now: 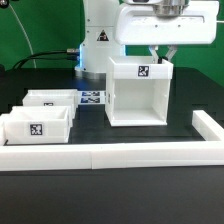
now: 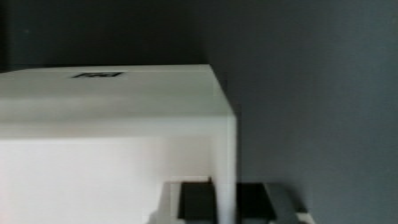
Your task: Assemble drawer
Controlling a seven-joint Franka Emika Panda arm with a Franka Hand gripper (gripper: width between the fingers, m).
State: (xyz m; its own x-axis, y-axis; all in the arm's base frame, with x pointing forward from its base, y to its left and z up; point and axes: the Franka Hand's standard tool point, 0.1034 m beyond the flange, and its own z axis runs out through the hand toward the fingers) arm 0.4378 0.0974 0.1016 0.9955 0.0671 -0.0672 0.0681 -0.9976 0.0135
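The drawer's tall white casing (image 1: 135, 92) stands upright mid-table, open front toward the camera, with a tag on its upper front. My gripper (image 1: 160, 53) is at its top corner on the exterior view's right. In the wrist view the gripper (image 2: 226, 202) straddles the casing's thin side wall (image 2: 224, 140), and the dark fingers (image 2: 260, 200) press on both faces of it. The casing top (image 2: 107, 85) with a tag fills much of that view. Two small tagged trays (image 1: 50, 100) (image 1: 36, 128) sit on the exterior view's left, apart from the casing.
A long low white rail (image 1: 120, 153) runs along the table front and turns back on the exterior view's right (image 1: 208, 125). The marker board (image 1: 92, 98) lies flat behind the trays. The robot base (image 1: 97, 45) stands at the back.
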